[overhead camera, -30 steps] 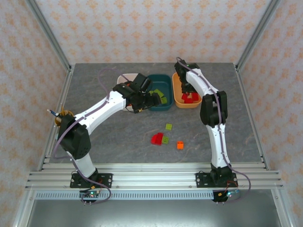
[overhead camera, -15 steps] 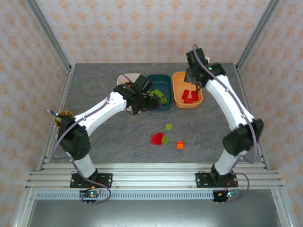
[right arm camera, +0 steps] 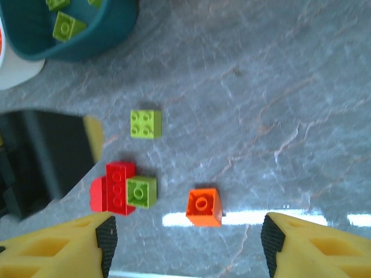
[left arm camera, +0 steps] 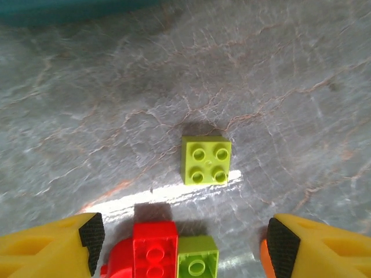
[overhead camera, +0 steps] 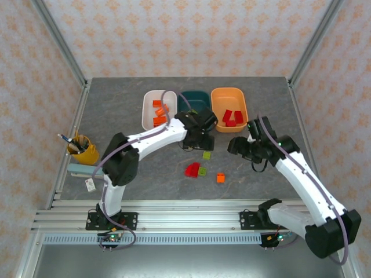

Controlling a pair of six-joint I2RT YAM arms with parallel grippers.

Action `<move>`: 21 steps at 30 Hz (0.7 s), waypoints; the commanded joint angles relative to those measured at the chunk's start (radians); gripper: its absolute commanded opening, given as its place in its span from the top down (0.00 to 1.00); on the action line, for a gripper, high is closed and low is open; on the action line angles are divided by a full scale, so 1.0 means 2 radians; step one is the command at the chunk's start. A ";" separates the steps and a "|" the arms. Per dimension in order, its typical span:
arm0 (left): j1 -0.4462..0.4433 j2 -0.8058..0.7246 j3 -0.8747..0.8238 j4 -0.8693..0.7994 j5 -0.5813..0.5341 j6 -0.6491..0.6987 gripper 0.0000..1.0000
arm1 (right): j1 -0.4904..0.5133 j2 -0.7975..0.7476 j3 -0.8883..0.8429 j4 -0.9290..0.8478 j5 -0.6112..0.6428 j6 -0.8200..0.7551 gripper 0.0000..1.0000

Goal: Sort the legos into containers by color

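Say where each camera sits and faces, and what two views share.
Top external: above, behind the bases, looking down on the table; both arms show.
Left wrist: looking down at a lime brick; left gripper fingers below.
Right wrist: looking down at an orange brick; right gripper fingers below.
Shared: that lime brick, both wrist views.

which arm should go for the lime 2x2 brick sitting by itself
Left. The lime 2x2 brick lies centred just ahead of the open left fingers in the left wrist view. The right fingers stand farther from it, with the orange brick nearer them.
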 commanded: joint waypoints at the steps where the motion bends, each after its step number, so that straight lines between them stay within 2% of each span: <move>1: -0.016 0.029 0.038 -0.035 -0.042 0.021 0.24 | 0.001 -0.027 -0.027 -0.006 -0.028 0.009 0.31; 11: -0.030 0.106 0.084 -0.043 -0.049 0.023 0.32 | 0.000 -0.034 -0.027 -0.027 -0.021 -0.004 0.31; 21: -0.030 0.148 0.110 -0.046 -0.058 0.033 0.55 | 0.000 -0.042 -0.029 -0.032 -0.016 0.004 0.31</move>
